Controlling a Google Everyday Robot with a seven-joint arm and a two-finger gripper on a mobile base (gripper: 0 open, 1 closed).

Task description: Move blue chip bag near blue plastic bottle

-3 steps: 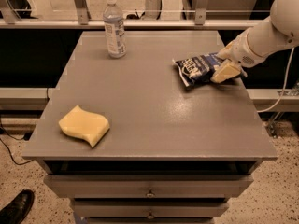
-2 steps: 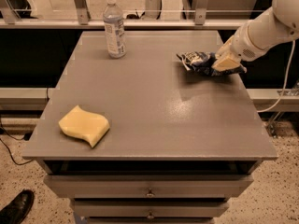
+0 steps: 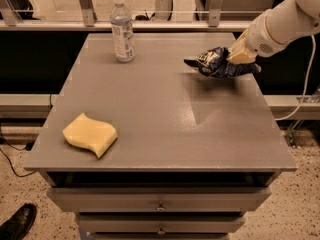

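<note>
One blue chip bag seemingly clamped in gripper rear-right; one blue plastic bottle; one sponge.

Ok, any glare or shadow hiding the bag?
Camera view: a pale sheen streaks the grey table in front of the crinkly dark-blue foil chip bag, held by the end effector at the far right; its shadow lies beneath; neither hides it.

Gripper pinches crinkly (seemingly foil) chip bag over slightly glossy table.
</note>
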